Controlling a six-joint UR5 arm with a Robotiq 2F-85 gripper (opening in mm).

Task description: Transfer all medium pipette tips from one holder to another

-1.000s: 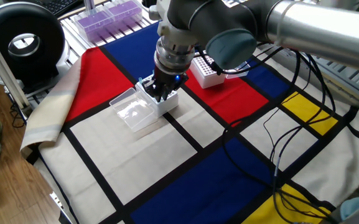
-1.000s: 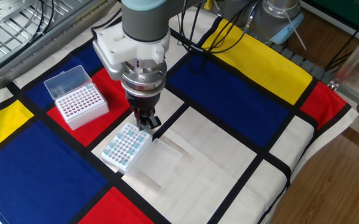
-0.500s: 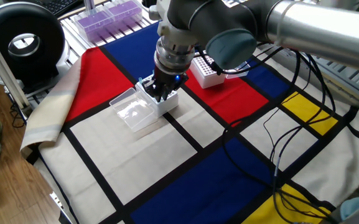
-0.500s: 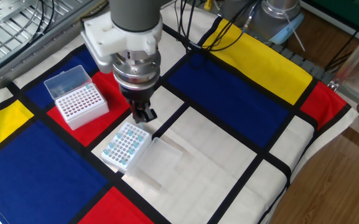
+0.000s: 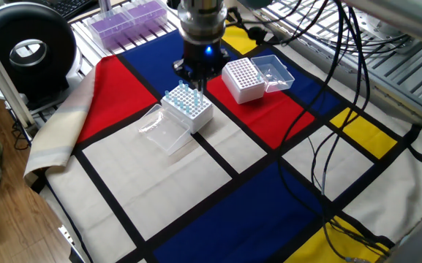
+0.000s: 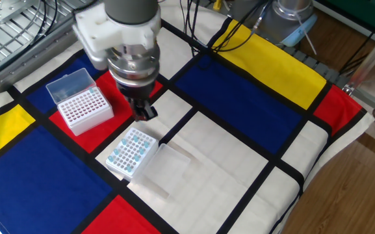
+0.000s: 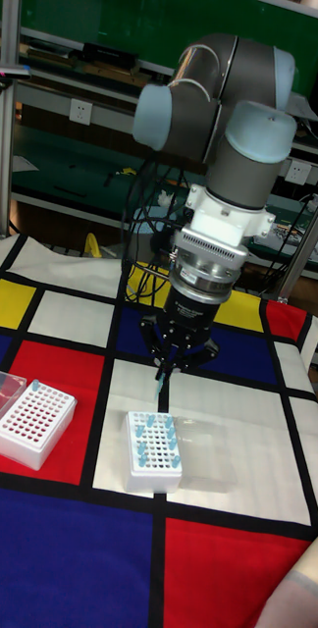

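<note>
Pincer [image 7: 165,376] closed on one medium pipette tip [image 7: 161,389], hanging above source rack [image 7: 153,452]; remaining tips [image 6: 127,153] seated there. Target rack [image 7: 29,424] well apart. Likely featherlight, stiff, slick plastic; grip the blue collar.

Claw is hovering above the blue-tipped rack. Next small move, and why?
Probably carry the claw sideways toward the rack on the red square, keeping this height. A medium pipette tip appears to hang from it, clear of the source rack, and all but one corner hole in the other rack look empty.
</note>
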